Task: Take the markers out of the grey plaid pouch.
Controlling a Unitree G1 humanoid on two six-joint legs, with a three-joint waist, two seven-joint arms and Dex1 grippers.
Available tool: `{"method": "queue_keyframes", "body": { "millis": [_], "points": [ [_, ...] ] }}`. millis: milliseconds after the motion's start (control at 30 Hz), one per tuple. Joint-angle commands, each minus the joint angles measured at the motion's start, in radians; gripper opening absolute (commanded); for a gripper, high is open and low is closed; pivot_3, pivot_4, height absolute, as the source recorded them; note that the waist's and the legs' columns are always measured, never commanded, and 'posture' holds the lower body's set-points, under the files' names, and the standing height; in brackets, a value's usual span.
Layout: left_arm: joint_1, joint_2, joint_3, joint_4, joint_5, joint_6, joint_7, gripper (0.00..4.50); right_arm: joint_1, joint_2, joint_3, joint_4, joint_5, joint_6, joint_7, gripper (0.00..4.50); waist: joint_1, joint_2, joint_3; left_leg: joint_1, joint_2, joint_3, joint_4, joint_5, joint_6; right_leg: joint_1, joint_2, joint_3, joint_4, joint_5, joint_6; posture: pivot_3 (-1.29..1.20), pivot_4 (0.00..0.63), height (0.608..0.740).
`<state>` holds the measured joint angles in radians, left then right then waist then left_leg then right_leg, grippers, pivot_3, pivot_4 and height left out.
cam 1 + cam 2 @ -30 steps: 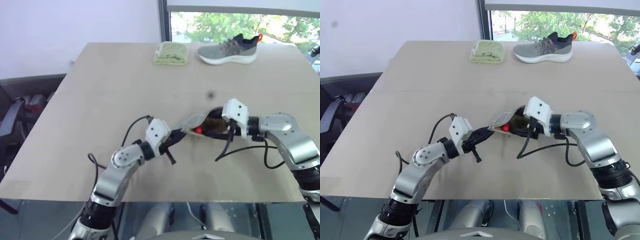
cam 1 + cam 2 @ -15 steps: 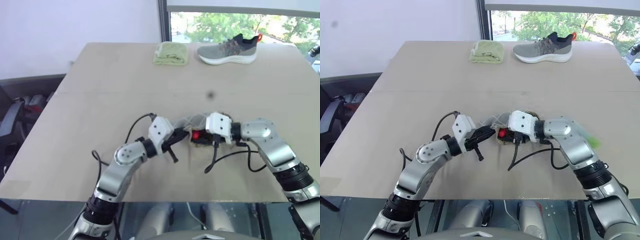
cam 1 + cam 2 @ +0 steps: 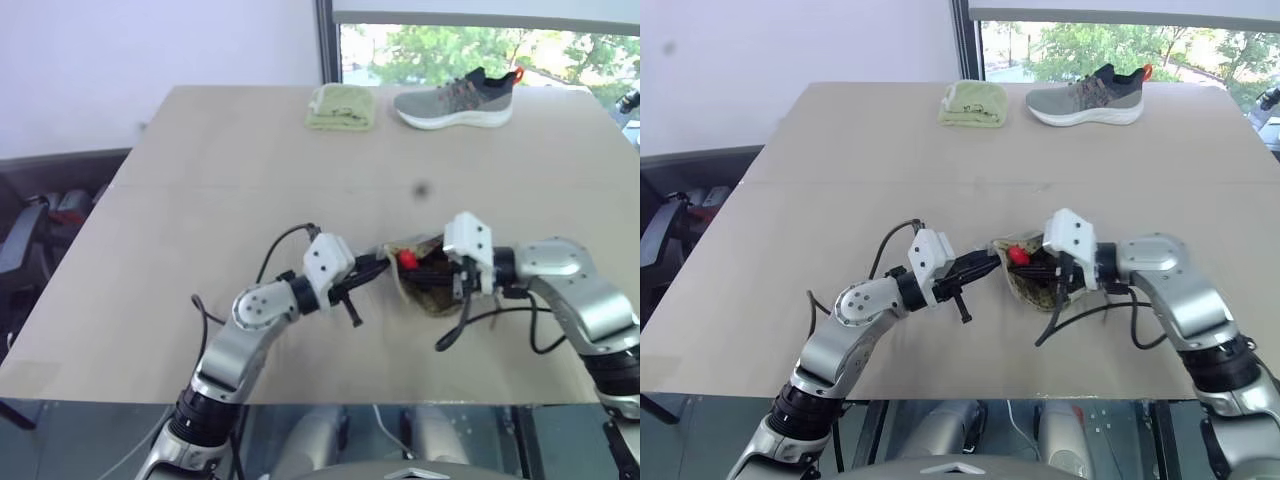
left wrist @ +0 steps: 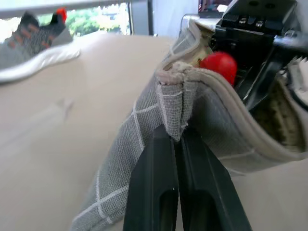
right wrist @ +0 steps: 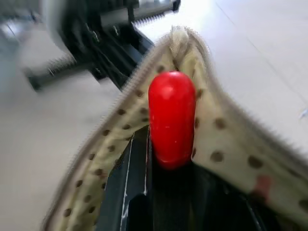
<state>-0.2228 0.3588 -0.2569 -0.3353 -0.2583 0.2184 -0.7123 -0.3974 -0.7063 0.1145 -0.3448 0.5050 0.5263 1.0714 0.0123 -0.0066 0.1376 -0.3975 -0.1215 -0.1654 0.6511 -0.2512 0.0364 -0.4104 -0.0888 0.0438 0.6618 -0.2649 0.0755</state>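
While the left gripper [image 4: 179, 144] pinches the pouch [image 3: 425, 285] edge above the surface [image 3: 250, 170], the right gripper [image 5: 166, 159] grips the red marker [image 5: 172, 118] at the mouth; draw it straight out, steadily.

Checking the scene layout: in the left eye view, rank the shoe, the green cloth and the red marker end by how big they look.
1. shoe
2. folded light-green cloth
3. red marker end, smallest although nearest the camera.

The grey plaid pouch [image 3: 425, 285] hangs above the tabletop [image 3: 200, 190] between the left claw [image 3: 378, 266] and the right claw [image 3: 425, 268]. A marker [image 5: 172, 115] sits in its mouth. At the far edge, a folded cloth [image 3: 342, 107] lies left of a shoe [image 3: 457, 99].
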Motion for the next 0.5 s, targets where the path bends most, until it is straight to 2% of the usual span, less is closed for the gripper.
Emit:
{"method": "queue_keyframes", "body": {
  "millis": [33, 133, 267, 500],
  "points": [
    [0.004, 0.039, 0.081, 0.07, 0.048, -0.009, 0.053, 0.0, -0.014, -0.045, -0.162, -0.141, 0.226, 0.13, 0.003, 0.5, 0.001, 0.0, 0.0, 0.0, 0.0, 0.0, 0.0, 0.0, 0.0, 0.0, 0.0, 0.0, 0.0, 0.0, 0.0, 0.0, 0.15, 0.74],
    [-0.009, 0.039, 0.081, 0.092, 0.05, -0.021, 0.058, 0.0, -0.03, -0.059, -0.177, -0.175, 0.267, 0.166, -0.019, 0.5, 0.001, 0.0, 0.0, 0.0, 0.0, 0.0, 0.0, 0.0, 0.0, 0.0, 0.0, 0.0, 0.0, 0.0, 0.0, 0.0, 0.15, 0.74],
    [-0.024, 0.033, 0.078, 0.116, 0.058, -0.029, 0.072, 0.0, -0.021, -0.067, -0.138, -0.206, 0.228, 0.136, -0.02, 0.5, -0.001, 0.001, 0.0, 0.0, 0.0, 0.001, 0.0, 0.0, 0.0, 0.0, 0.0, 0.0, 0.0, 0.0, 0.0, 0.0, 0.15, 0.74],
    [-0.022, 0.031, 0.105, 0.161, 0.088, -0.035, 0.114, 0.0, -0.029, -0.054, -0.155, -0.182, 0.21, 0.093, -0.029, 0.5, 0.002, -0.001, 0.0, 0.0, 0.0, 0.001, 0.001, 0.0, 0.0, 0.001, 0.0, 0.0, 0.0, 0.0, 0.0, 0.0, 0.15, 0.74]
  ]
}}
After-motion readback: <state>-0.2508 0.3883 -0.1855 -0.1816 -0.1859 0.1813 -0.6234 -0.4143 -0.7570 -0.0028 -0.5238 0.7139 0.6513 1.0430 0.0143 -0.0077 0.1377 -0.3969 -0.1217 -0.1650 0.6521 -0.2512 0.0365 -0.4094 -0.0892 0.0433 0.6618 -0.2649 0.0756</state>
